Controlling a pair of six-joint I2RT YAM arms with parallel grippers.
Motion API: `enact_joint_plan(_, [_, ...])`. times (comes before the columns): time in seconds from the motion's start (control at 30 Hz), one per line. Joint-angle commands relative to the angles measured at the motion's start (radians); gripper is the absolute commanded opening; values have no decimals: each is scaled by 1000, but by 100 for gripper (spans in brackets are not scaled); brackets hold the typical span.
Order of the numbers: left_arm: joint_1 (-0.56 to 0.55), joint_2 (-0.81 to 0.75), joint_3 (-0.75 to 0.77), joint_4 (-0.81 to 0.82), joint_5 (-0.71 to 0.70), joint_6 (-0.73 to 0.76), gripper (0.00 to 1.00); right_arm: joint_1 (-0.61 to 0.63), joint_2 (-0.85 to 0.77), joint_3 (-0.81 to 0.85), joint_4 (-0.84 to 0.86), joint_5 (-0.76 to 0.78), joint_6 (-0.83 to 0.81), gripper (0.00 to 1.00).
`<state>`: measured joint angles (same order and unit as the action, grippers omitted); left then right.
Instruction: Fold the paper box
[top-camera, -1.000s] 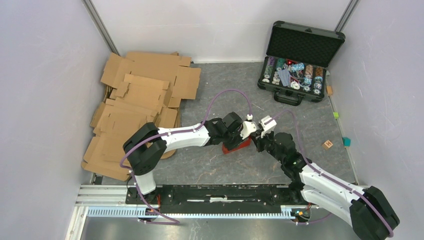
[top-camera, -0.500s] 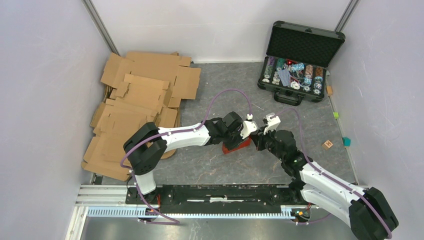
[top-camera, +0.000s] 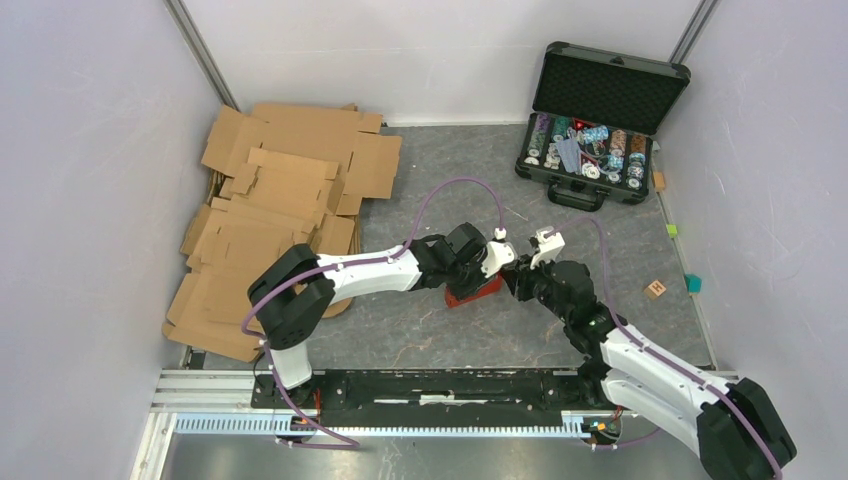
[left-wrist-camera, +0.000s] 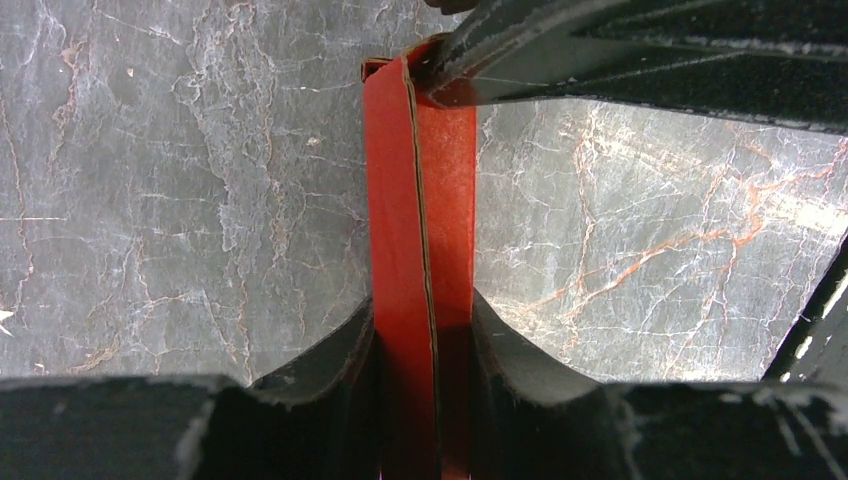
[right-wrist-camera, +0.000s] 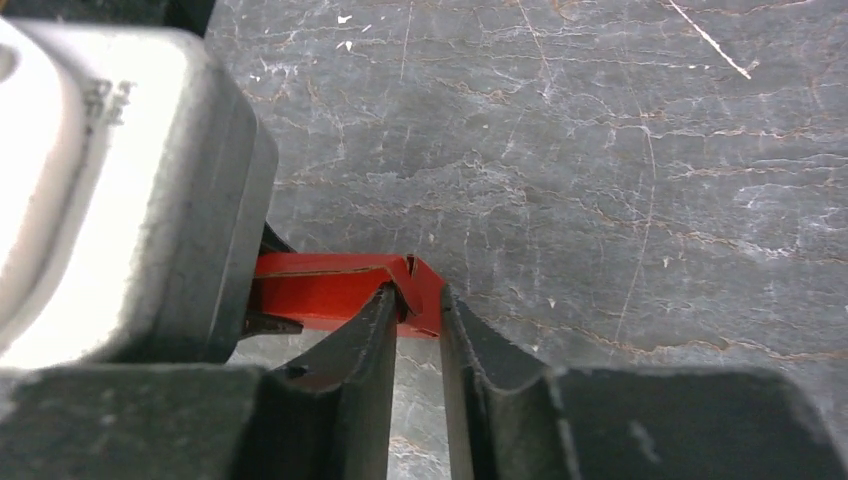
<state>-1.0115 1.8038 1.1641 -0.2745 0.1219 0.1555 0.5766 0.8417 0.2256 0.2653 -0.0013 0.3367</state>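
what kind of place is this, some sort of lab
Probably a robotics lab test cell: two robot arms bolted to a rail, plain white walls boxing in the tabletop, and props like cardboard sheets and a poker chip case.

The left arm (top-camera: 370, 275) and right arm (top-camera: 650, 365) look alike: smooth white link shells between bulky black joint housings, each on a black base bolted to the mounting rail (top-camera: 420, 385). A thin purple cable (top-camera: 460, 181) starts at the rail and loops along each arm. The fingers (left-wrist-camera: 320, 370) are matte black with scuffed edges.
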Motion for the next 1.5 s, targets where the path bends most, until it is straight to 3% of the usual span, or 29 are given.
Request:
enact_joint_plan(0.0, [-19,69,-20,-90,53,20,33,1,-52,-22,14,45,-61,30])
enact_joint_plan(0.13, [-19,71,-20,-91,52,20,32,2,-104,-5,11,83,-73,32])
enact_joint_plan(0.27, [-19,73,-17,-91,53,20,32,0,-139,-7,24,79,-110,44])
enact_joint_plan(0.37, [-19,74,-15,-91,54,20,32,1,-129,-1,13,66,-128,46])
enact_joint_plan(0.53, [-19,72,-17,-92,55,21,32,-2,-110,-15,45,66,-99,43])
enact_joint_plan(0.7, [-19,72,-17,-92,58,20,32,-8,-100,-20,80,-36,-138,39])
enact_joint_plan(0.97, [-19,68,-17,-97,55,21,33,-12,-86,34,-46,-96,-285,40])
enact_joint_plan(1.13, [-18,68,-15,-98,58,20,32,-12,-103,18,-33,-55,-320,27])
enact_joint_plan(1.47, [-19,66,-15,-101,56,21,32,-12,-31,26,39,-125,-296,19])
